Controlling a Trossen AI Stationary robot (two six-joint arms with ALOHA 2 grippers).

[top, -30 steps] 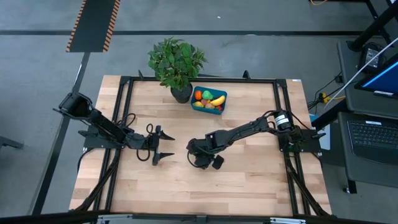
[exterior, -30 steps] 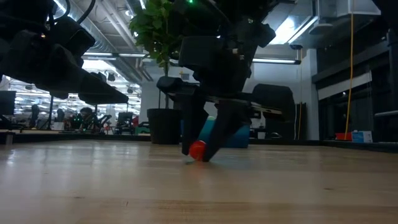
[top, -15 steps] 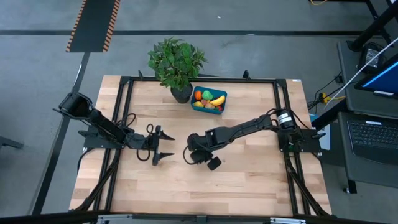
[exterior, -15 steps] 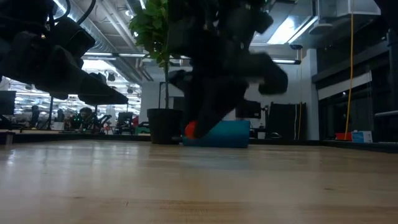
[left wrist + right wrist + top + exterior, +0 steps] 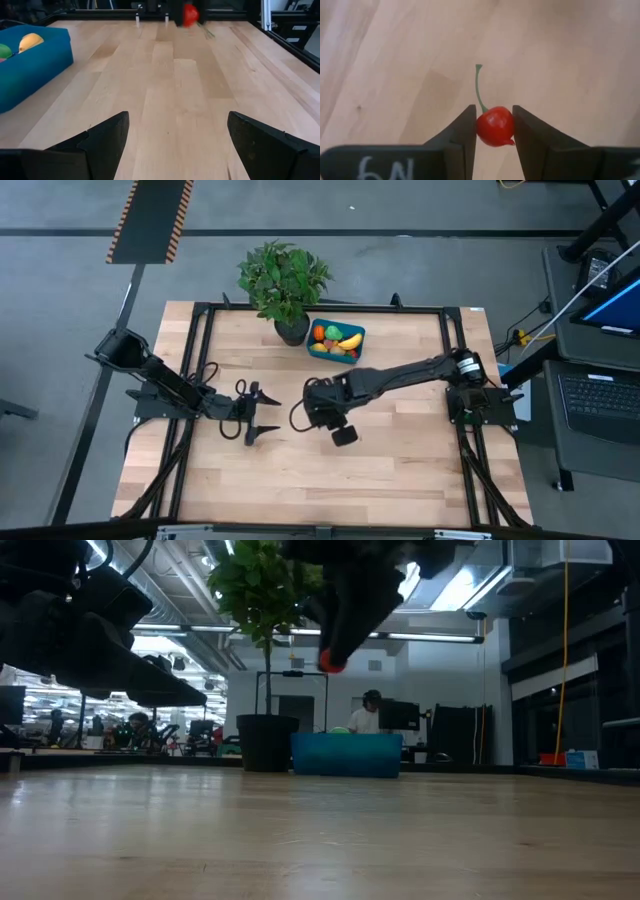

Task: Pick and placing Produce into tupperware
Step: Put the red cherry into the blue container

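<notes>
My right gripper (image 5: 494, 131) is shut on a small red cherry (image 5: 494, 126) with a thin green stem, held well above the table's middle; the cherry also shows in the low view (image 5: 329, 661) and the left wrist view (image 5: 189, 14). The teal-blue tupperware (image 5: 337, 352) sits at the far middle of the table, holding a yellow banana, an orange piece and a green piece. My left gripper (image 5: 262, 414) is open and empty, low over the table left of centre. My right gripper pinches the cherry's round red body (image 5: 494, 127) by its two sides between the two fingers. The fingers point down at the table. The cherry is lifted clear, and its green stem (image 5: 479, 85) sticks out past the fingertips.
A leafy potted plant (image 5: 284, 283) stands at the far edge just left of the tupperware. A black frame runs around the tabletop. Bare wood lies between the grippers and the near edge.
My right gripper has risen from the table with the cherry, which lay on the wood between its fingers a second ago and now hangs clear. The gripper has also moved a little toward the far edge and the tupperware. My left arm has kept still.
</notes>
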